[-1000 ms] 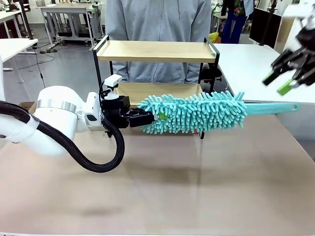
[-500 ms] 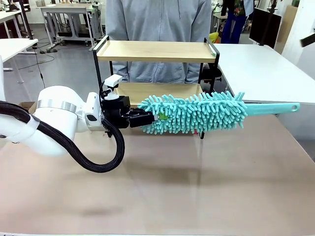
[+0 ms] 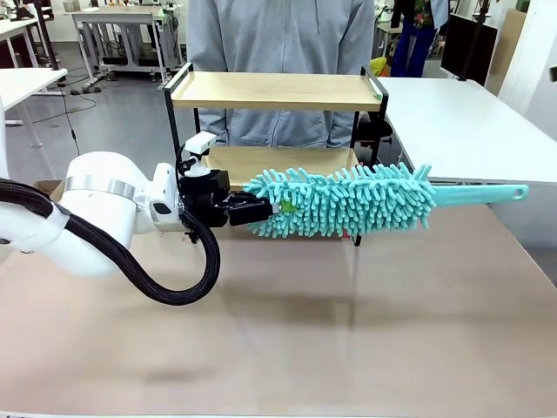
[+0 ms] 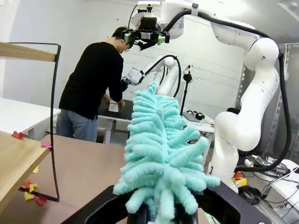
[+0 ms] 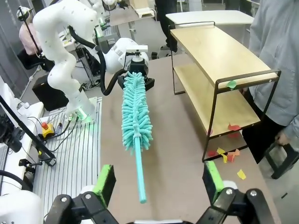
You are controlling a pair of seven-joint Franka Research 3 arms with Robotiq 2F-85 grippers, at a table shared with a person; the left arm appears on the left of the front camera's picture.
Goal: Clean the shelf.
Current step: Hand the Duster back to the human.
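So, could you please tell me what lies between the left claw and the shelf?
Only the fluffy duster, clamped in the left claw, crosses in front of the shelf in the front view.

the left arm comes in low from the left side, its white forearm and wrist lying nearly level, a black cable looping beneath. its left pincer points toward the right side with both jaws clamped tight on what it holds. the right pincer hangs high, looking downward, green-padded fingers spread wide apart with nothing between them. a person's hand hangs at their side.
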